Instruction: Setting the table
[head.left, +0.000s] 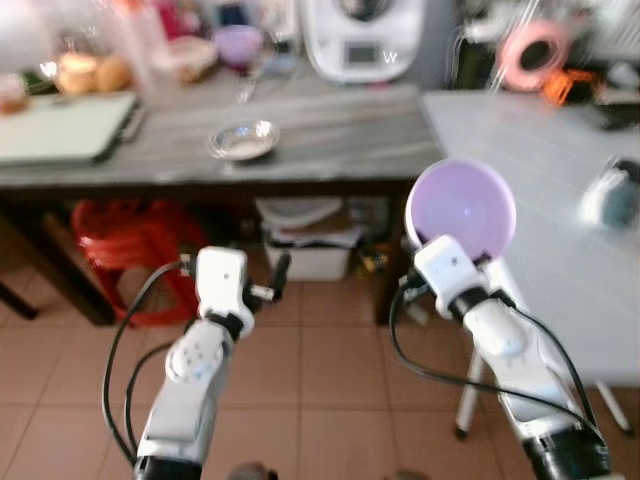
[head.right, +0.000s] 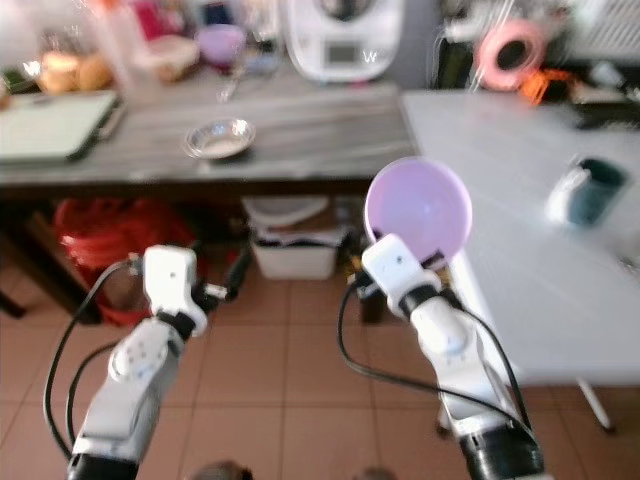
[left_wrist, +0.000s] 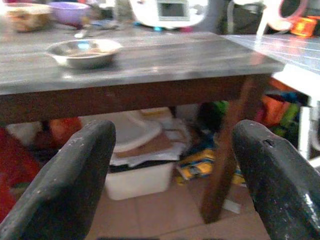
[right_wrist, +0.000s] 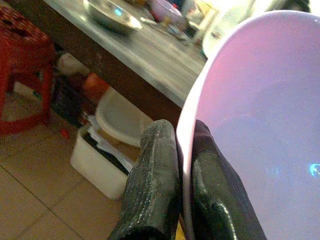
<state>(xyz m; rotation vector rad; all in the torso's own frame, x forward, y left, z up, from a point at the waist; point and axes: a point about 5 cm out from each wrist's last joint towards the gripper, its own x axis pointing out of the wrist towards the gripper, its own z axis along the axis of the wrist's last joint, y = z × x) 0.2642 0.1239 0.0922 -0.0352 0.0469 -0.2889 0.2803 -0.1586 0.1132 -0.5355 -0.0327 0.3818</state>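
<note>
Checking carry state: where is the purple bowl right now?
The purple bowl is pinched by its rim in the right gripper, held up on the robot's right near the white table's edge.

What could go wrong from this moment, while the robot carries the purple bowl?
1. The right hand pinches the purple bowl only at its rim, and the bowl is tipped on edge, so it might slip and fall onto the tiled floor.
2. The bowl is close to the corner of the grey wood-topped table; moving forward might knock the bowl against it.
</note>
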